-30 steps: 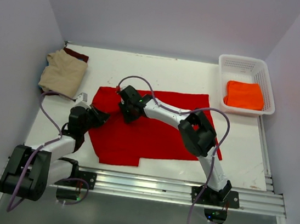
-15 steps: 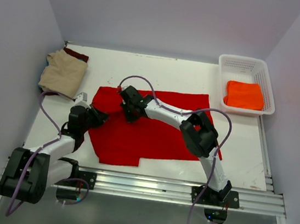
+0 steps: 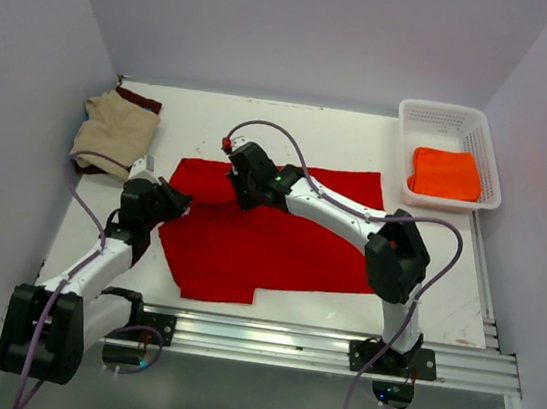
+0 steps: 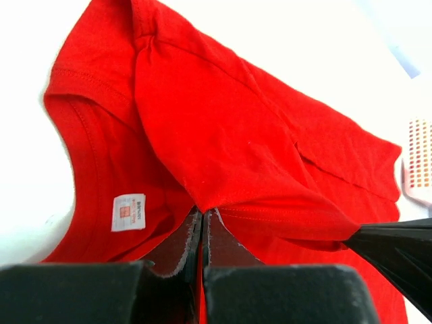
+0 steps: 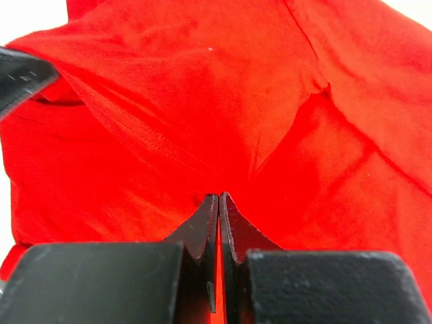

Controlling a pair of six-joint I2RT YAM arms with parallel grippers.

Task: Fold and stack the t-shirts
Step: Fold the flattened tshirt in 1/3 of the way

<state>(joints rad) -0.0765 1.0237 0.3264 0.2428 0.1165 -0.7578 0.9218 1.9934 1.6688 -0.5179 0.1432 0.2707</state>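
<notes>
A bright red t-shirt (image 3: 279, 241) lies spread on the white table (image 3: 293, 132), its white neck label (image 4: 128, 212) showing in the left wrist view. My left gripper (image 3: 175, 202) is shut on the shirt's left edge (image 4: 202, 202). My right gripper (image 3: 238, 188) is shut on a fold of the red cloth (image 5: 223, 135) near the shirt's upper left. A tan t-shirt (image 3: 116, 133) lies folded at the far left on a dark maroon one (image 3: 141, 100). An orange t-shirt (image 3: 445, 173) lies folded in the white basket (image 3: 437, 113).
The white basket stands at the table's far right corner. The tan and maroon pile sits against the left wall. A metal rail (image 3: 276, 341) runs along the near edge. Purple cables (image 3: 262, 135) loop above both arms.
Both grippers have moved up the table with the red cloth, the left one toward the far left, the right one further back. The shirt's left part has lifted and bunched.
</notes>
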